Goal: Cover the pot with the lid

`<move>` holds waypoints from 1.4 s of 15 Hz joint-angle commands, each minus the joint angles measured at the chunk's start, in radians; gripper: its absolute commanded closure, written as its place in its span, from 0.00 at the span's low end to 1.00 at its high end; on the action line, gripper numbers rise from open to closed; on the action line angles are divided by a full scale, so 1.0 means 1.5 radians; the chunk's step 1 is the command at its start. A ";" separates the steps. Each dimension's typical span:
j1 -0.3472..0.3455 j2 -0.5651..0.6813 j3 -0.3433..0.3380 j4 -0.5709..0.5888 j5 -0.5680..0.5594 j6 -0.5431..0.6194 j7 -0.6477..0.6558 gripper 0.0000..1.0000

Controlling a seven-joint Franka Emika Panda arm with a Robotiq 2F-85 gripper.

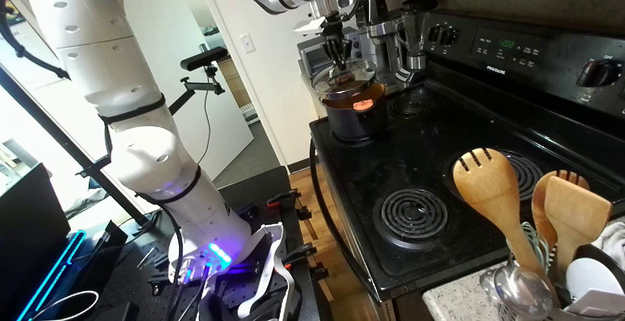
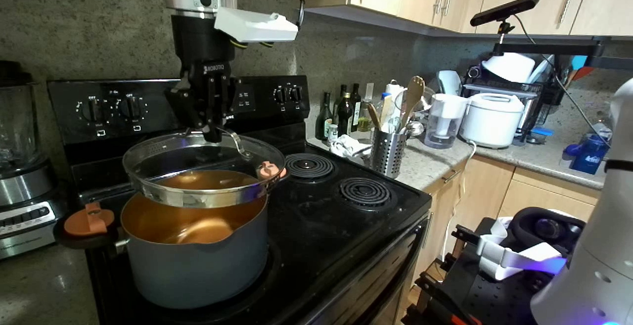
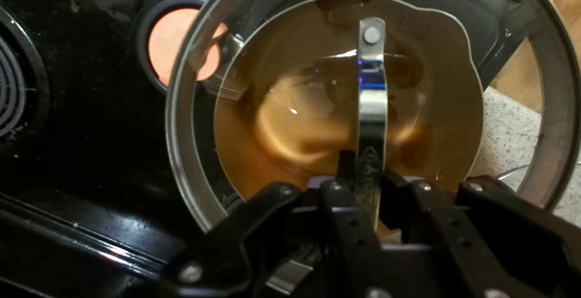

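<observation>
The pot [image 2: 198,270], grey outside and copper-orange inside, stands on a stove burner with its mouth uncovered. Above it hangs the glass lid [image 2: 198,197] with its silvery rim, a gap showing between rim and pot in an exterior view. My gripper [image 3: 368,175] is shut on the lid's arched metal handle [image 3: 372,103], one finger on each side of it. In an exterior view the lid sits somewhat tilted and not squarely over the pot. From the wrist, the pot's copper inside shows through the glass. Part of the handle is hidden behind the fingers.
Orange-topped side handles [image 2: 89,221] stick out from the pot. A blender [image 2: 20,166] stands close beside the stove [image 1: 415,164], whose control panel [image 1: 527,52] rises behind. Wooden spoons [image 1: 488,179] in a steel holder [image 2: 388,152] occupy the counter at the far end.
</observation>
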 commanded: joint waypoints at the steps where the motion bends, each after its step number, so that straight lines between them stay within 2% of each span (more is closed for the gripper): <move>1: 0.013 0.012 -0.006 0.029 -0.009 -0.009 -0.003 0.98; 21: 0.033 0.078 -0.023 0.066 -0.067 0.001 0.003 0.98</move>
